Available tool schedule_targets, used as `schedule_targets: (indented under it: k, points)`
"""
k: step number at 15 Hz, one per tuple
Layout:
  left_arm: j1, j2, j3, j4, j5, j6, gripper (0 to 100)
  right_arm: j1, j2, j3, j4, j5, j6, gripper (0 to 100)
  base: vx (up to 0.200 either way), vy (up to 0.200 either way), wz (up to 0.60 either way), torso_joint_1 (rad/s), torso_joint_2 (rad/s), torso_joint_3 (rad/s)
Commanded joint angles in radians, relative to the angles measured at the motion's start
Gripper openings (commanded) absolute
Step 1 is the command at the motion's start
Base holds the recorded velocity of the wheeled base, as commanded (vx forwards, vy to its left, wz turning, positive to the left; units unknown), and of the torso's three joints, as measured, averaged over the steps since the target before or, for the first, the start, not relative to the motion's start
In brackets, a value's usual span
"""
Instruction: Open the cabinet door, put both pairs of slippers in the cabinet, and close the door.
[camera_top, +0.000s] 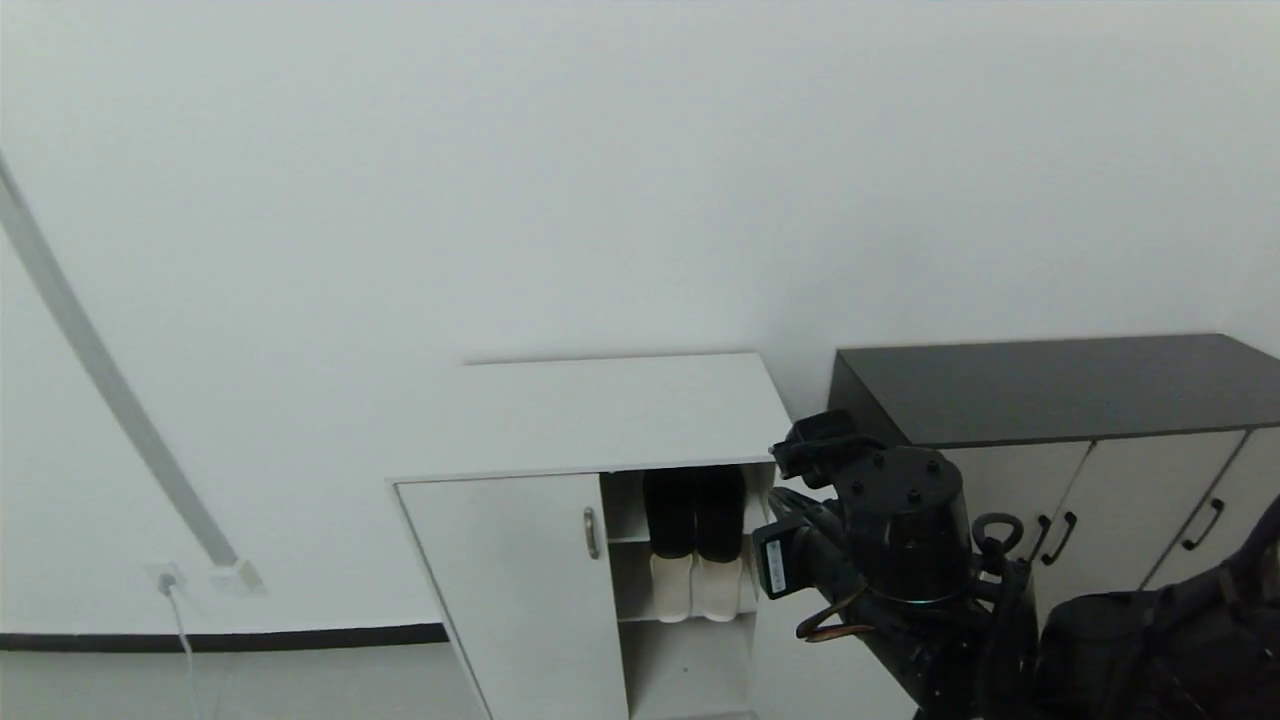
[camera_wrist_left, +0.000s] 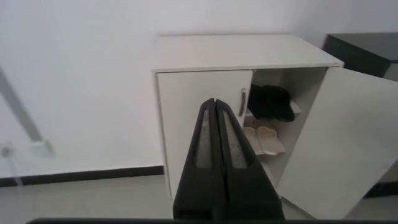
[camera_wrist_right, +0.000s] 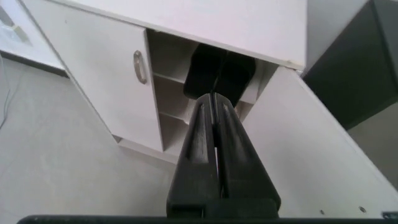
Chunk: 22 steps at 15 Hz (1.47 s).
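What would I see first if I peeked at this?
The white cabinet in the middle, with its right door swung open. Inside, black slippers sit above white slippers. A dark-topped cabinet stands to its right.

Cabinet (camera_top: 600, 420) stands against the wall (camera_top: 640, 150). Left door (camera_top: 510, 590) is closed, with its handle (camera_top: 590, 532) on the edge next to the opening. Right door (camera_wrist_left: 339, 137) is swung out to the right. Inside the right half, the upper pair of slippers (camera_top: 695, 510) sits on the top shelf and the lower pair of slippers (camera_top: 697, 585) on the shelf directly below, both side by side. Second cabinet (camera_top: 1050, 390) is to the right, just beside the first, against the same wall. Socket (camera_top: 165, 578) is low on the wall, well left of the cabinet; the conduit (camera_top: 100, 370) runs down slantwise to just beside it. Left gripper (camera_wrist_left: 215, 102) is in front of the left door, right gripper (camera_wrist_right: 214, 96) in front of the opening.
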Motion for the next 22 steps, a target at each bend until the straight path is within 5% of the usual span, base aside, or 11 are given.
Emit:
schedule_targets:
  k: [1,4,13,18,22]
  points:
    - [0.002,0.001,0.000,-0.001,0.000,-0.001,0,-0.001,0.001,0.001,0.000,0.000,0.000,0,0.000,0.000,-0.60,0.017,0.01,-0.002]
    - [0.002,0.001,0.000,-0.001,0.000,0.004,0,-0.004,0.001,0.001,-0.003,-0.002,0.000,0,0.000,0.000,-0.60,0.009,0.01,-0.001]
    - [0.002,0.001,0.000,-0.001,0.000,0.004,0,-0.005,0.009,0.012,-0.047,-0.004,-0.015,0,0.000,0.000,0.00,0.000,0.00,0.000]
    - [0.002,0.001,0.000,-0.001,0.000,0.002,0,-0.009,0.010,0.016,-0.047,-0.004,-0.015,0,-0.200,0.000,0.00,0.001,0.01,0.000]
    - [0.002,0.001,0.000,-0.001,0.000,0.002,0,-0.024,0.020,0.018,-0.047,-0.002,-0.015,0,0.000,0.000,0.00,0.000,0.00,0.000]
